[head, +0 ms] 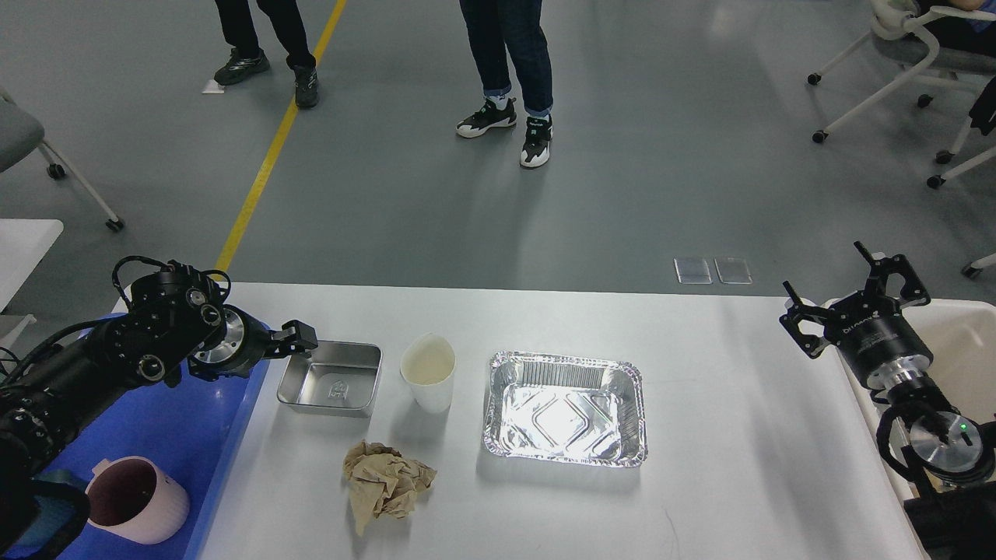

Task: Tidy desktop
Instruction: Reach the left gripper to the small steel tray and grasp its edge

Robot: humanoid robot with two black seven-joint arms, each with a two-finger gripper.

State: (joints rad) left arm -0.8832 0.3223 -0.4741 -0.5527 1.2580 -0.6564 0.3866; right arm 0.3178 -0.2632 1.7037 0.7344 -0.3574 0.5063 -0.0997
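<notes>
Four loose items lay on the table (724, 435): a steel tin (331, 379), a paper cup (428, 371), a foil tray (566, 408) and a crumpled brown napkin (385, 482) in front of the cup. The white table spanned the whole lower view, with a blue tray (159, 420) on its left end holding a pink mug (134, 499), and a cream bin (961, 342) off its right end.

The left claw (299, 337) hung at the tin's left rim, seen too dark and end-on to tell whether it was spread or closed. The right claw (856, 299) was spread wide and empty above the table's right edge.

The likely next step was gripping the tin. Its thin, slick wall could slip from the fingers, or a low approach could shove it into the cup just beside it and tip that over
</notes>
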